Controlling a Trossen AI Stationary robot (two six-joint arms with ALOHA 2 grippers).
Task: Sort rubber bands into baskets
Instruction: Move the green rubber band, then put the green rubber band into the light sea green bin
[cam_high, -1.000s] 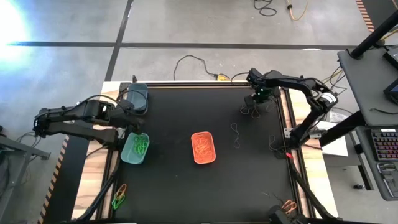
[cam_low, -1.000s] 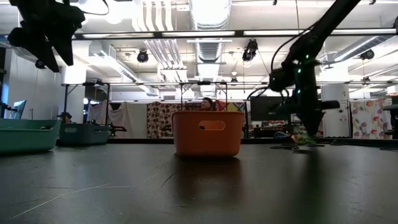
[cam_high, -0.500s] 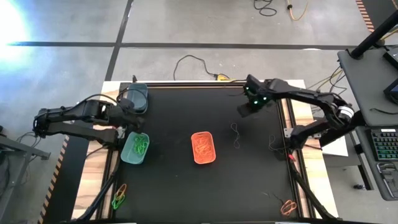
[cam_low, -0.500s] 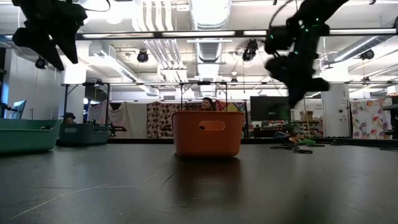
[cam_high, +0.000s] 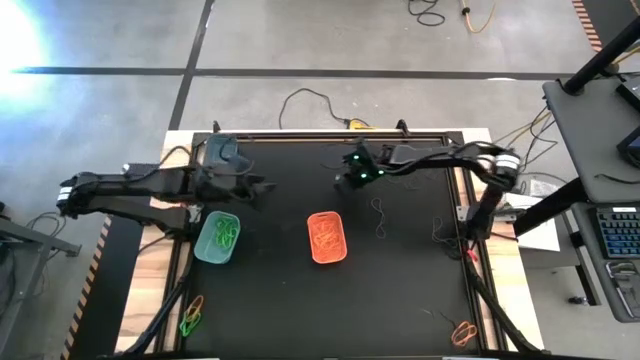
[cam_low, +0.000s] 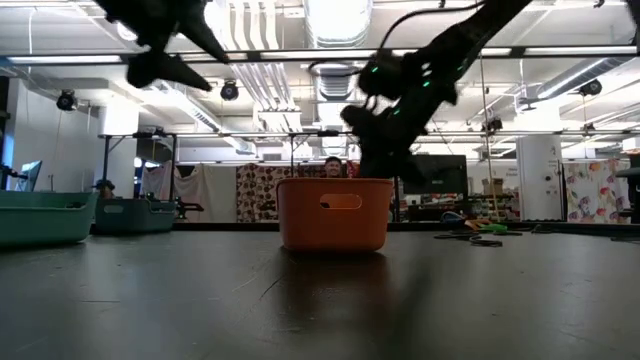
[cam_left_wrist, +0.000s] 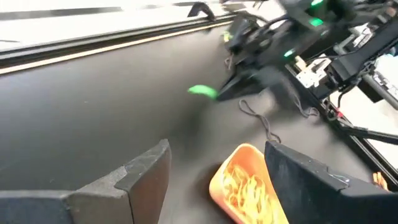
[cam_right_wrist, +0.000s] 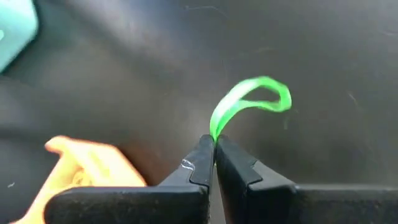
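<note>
My right gripper (cam_right_wrist: 214, 144) is shut on a bright green rubber band (cam_right_wrist: 249, 102) above the table's middle far part (cam_high: 345, 180), far of the orange basket (cam_high: 326, 237). The same band shows in the left wrist view (cam_left_wrist: 202, 91). My left gripper (cam_high: 258, 188) stands open and holds nothing, just right of the light teal-green basket (cam_high: 218, 238), which has green bands in it. The dark grey-teal basket (cam_high: 222, 153) sits at the far left, partly under the left arm. The orange basket holds orange bands. My right gripper pinches the green band at one end of its loop (cam_right_wrist: 216, 129) between its two fingertips. The fingers come from the table's right, slanting down. The rest of the loop curls out beyond the tips, clear of the table.
Loose dark bands lie on the black mat right of the orange basket (cam_high: 380, 215) and near the right edge (cam_high: 438, 230). More bands lie on the mat at the near left (cam_high: 192, 315) and near right (cam_high: 463, 333). Cables run along the far edge (cam_high: 310, 100).
My right gripper has risen from the mat at the far right corner and swung toward the table's left with the green band, staying shut. My left gripper has reached toward the table's right and tipped up from pointing down to pointing nearly forward.
</note>
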